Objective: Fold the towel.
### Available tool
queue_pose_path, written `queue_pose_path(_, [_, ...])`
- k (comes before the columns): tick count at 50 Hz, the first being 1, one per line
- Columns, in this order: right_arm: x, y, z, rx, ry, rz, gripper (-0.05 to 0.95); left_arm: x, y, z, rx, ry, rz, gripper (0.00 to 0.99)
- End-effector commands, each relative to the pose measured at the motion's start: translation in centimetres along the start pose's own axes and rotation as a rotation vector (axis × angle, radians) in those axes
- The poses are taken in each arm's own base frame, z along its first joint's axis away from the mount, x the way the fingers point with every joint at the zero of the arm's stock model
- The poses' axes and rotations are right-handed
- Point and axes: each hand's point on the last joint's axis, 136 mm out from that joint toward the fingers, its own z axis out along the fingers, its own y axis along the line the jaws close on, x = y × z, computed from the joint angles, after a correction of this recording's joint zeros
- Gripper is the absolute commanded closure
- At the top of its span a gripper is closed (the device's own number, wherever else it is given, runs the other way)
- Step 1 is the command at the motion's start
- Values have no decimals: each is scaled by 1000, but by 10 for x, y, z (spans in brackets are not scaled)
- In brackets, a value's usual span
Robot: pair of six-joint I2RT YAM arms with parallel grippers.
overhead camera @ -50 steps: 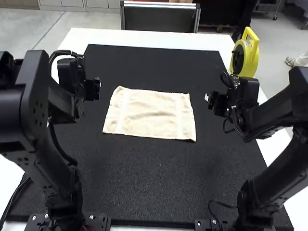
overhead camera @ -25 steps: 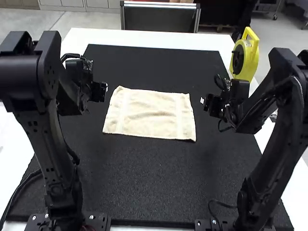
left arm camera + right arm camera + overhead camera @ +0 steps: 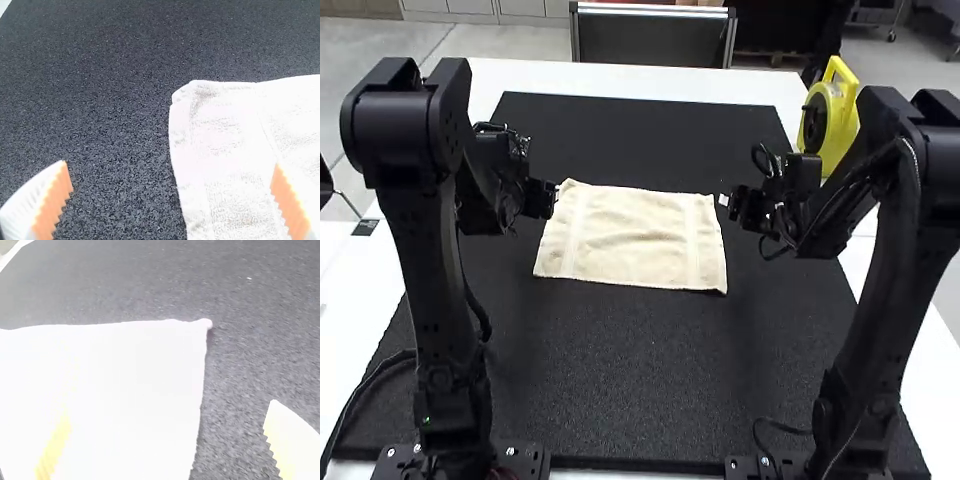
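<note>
The cream towel [image 3: 632,238] lies spread flat on the black mat, long side running left to right. My left gripper [image 3: 554,197] is at its left edge near the far corner, my right gripper [image 3: 724,200] by its far right corner. In the left wrist view the ribbed fingers of the left gripper [image 3: 170,182] stand wide apart over the towel's side edge [image 3: 225,150]. The right gripper [image 3: 167,427] is likewise spread in the right wrist view, one finger over the towel [image 3: 135,385], the other over the mat. Nothing is held.
The black mat [image 3: 620,385] covers most of the white table [image 3: 620,75]. A yellow round tool with a handle [image 3: 837,125] stands at the mat's far right edge. Cables lie by both arm bases.
Both grippers have moved inward toward the towel, the left one rightward and the right one leftward. The towel has not moved.
</note>
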Motion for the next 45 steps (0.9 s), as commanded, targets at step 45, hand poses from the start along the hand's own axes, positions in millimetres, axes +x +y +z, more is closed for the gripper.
queue_pose_path(45, [2, -8, 75, -59, -16, 5, 2, -18, 11, 49, -7, -99, -9, 59])
